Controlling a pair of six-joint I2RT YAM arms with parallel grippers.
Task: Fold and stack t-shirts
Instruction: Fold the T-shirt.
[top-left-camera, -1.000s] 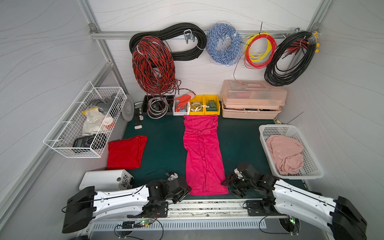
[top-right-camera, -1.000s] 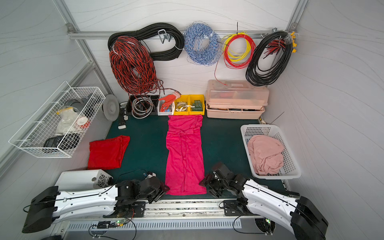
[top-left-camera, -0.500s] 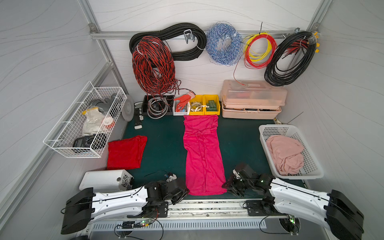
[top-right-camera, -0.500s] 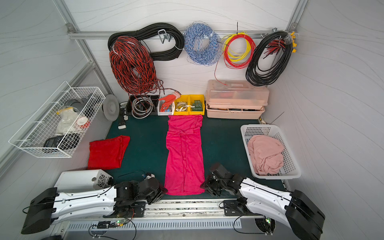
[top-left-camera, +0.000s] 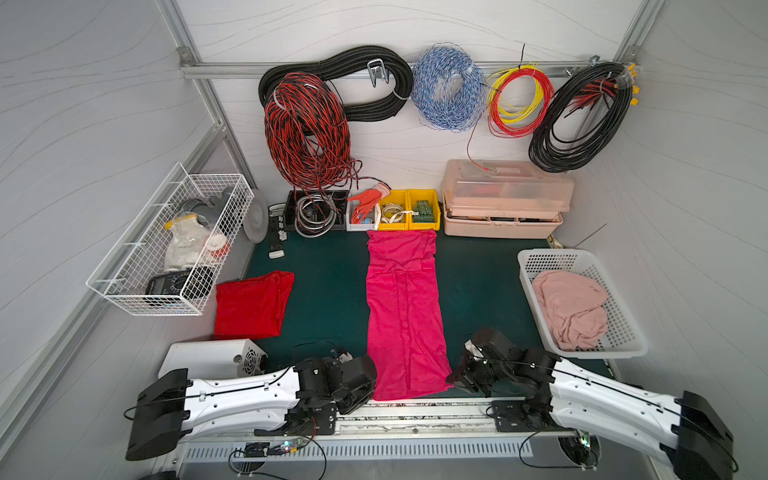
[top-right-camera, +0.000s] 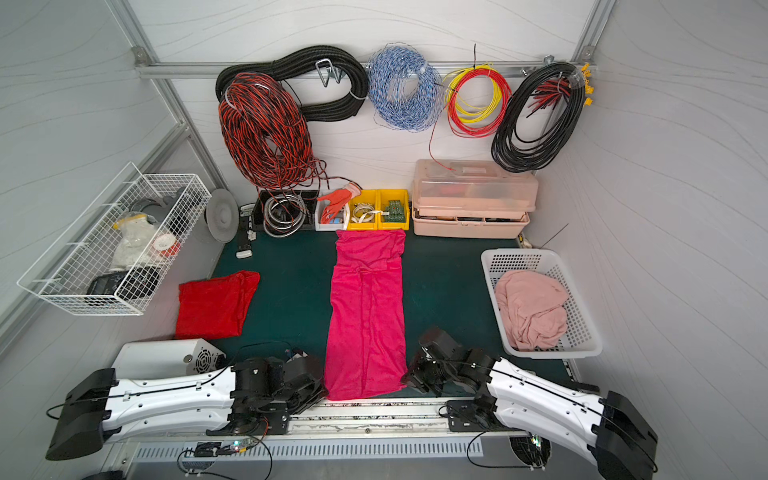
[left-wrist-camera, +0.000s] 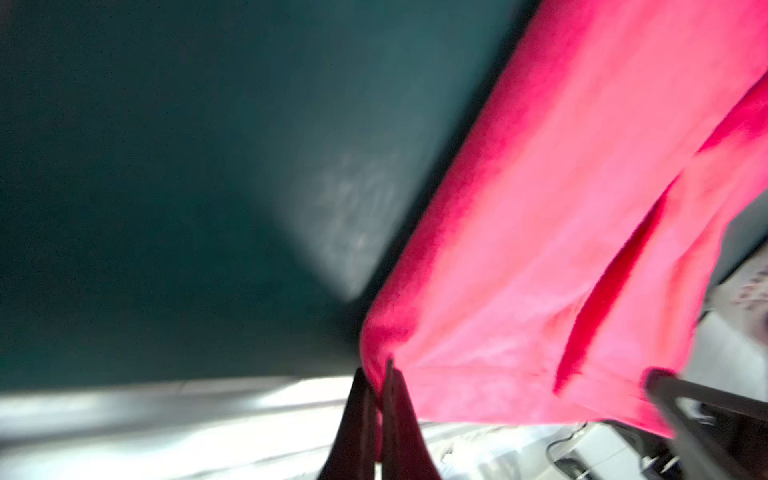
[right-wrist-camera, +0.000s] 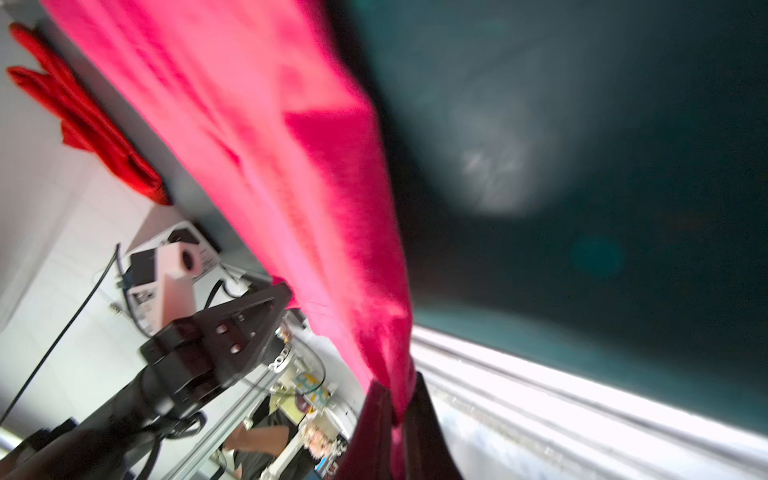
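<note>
Green mat (top-left-camera: 328, 291) holds the magenta t-shirt (top-left-camera: 403, 316); left claw (left-wrist-camera: 375, 376), right claw (right-wrist-camera: 397, 388) pinch its corners (near ones).

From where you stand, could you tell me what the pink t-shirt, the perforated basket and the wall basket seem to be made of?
The pink t-shirt: soft matte knit cloth, probably cotton; it creases and lies limp.
The perforated basket: likely moulded plastic, smooth white; uniform punched holes.
The wall basket: seemingly white-coated metal wire; thin rigid open grid.
</note>
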